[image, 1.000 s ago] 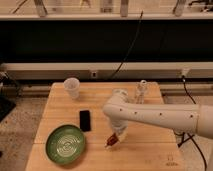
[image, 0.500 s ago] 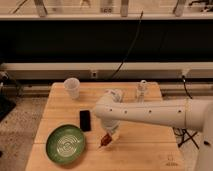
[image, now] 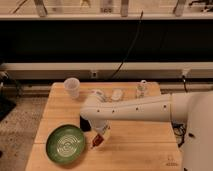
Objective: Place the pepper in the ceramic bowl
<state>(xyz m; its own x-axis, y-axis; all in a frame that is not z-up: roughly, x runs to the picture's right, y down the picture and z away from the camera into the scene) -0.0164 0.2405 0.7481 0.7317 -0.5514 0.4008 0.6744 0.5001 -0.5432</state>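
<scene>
Item 1, the claw (image: pixel 100 140): you had it low over the wooden table (image: pixel 140 150), at the end of the white arm (image: pixel 145 109) reaching in from the right. Its fingers were clamped shut on the pepper (image: pixel 96 143), whose dark-red body hung just below the fingertips, tip pointing down and toward the left.

Item 2, the change: across the last second you carried the claw leftward, from a spot well right of the bowl to one just beside its right rim. The pepper travelled with it the whole way, so the grip held. In my judgement the carry was nearly finished; what remained was a little more travel to the left, then a release over the dish.

Item 3, the ceramic bowl (image: pixel 66 144): green, with paler rings inside, it sat immediately left of the claw and held nothing.

Item 4, the black phone (image: pixel 85 125): it lay just behind the claw, partly hidden by the arm.

Item 5, the translucent cup (image: pixel 72 87): upright, further back and to the left of the claw.

Item 6, small pale objects (image: pixel 116 94): far side of the table beyond the arm; what they were could not be told.

Item 7, writing: a faint mark near the table's front right corner, unreadable. No brand or label legible anywhere.
</scene>
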